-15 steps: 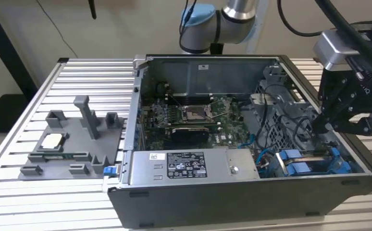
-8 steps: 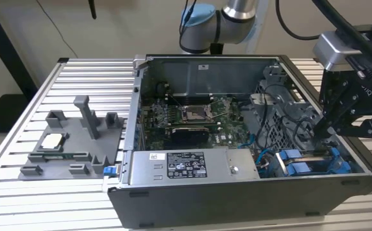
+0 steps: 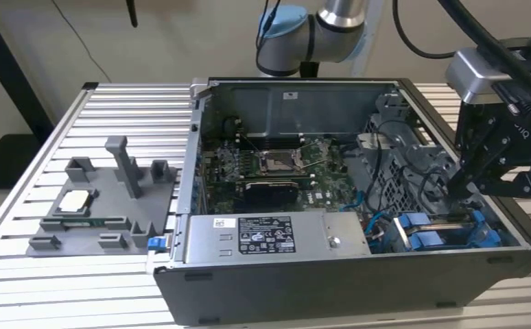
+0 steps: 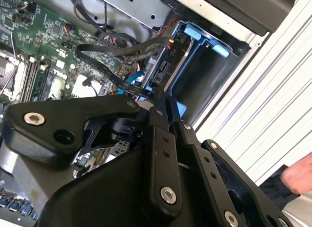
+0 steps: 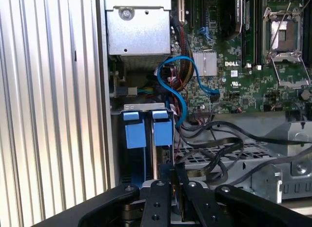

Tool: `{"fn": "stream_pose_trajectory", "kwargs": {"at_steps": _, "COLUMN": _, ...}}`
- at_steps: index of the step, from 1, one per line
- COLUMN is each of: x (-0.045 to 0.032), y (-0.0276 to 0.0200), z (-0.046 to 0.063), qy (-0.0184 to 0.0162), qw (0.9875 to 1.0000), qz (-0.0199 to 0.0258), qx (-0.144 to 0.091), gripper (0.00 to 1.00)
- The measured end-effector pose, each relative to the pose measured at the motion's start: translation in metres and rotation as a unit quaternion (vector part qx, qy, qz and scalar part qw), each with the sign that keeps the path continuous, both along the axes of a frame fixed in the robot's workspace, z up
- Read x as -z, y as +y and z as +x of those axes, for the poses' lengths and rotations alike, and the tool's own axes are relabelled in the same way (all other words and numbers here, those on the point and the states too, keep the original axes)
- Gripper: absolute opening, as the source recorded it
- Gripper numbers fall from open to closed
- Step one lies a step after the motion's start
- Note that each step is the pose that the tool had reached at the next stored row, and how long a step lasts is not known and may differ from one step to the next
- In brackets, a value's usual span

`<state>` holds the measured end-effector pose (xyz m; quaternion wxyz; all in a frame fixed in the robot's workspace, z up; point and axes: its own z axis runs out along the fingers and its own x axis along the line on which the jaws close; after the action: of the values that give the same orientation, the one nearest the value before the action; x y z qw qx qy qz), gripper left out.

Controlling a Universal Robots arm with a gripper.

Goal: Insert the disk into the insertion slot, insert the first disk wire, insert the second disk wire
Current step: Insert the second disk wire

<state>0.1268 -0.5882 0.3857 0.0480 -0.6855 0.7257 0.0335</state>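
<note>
The arm reaches down with its black gripper (image 3: 471, 188), fingers (image 4: 159, 139) pressed nearly together

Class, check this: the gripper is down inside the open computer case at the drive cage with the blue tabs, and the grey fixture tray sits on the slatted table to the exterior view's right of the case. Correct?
One error: the exterior view shows the grey fixture tray to the exterior view's left of the computer case, not its right. The gripper is indeed down inside the case at the drive cage with blue tabs.

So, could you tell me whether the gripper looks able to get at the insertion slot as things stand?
Probably yes. The gripper hangs inside the open case just above the insertion slot, with black cables lying off to one side rather than across the slot's mouth.
</note>
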Motion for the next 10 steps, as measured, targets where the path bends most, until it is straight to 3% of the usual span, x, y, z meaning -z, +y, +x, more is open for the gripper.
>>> {"fn": "stream_pose_trajectory", "kwargs": {"at_steps": 10, "x": 0.0045, "y": 0.0000, "z": 0.0000, "qy": -0.0011, "qw": 1.0000, "qz": -0.0005, "qx": 0.000, "gripper": 0.16}}
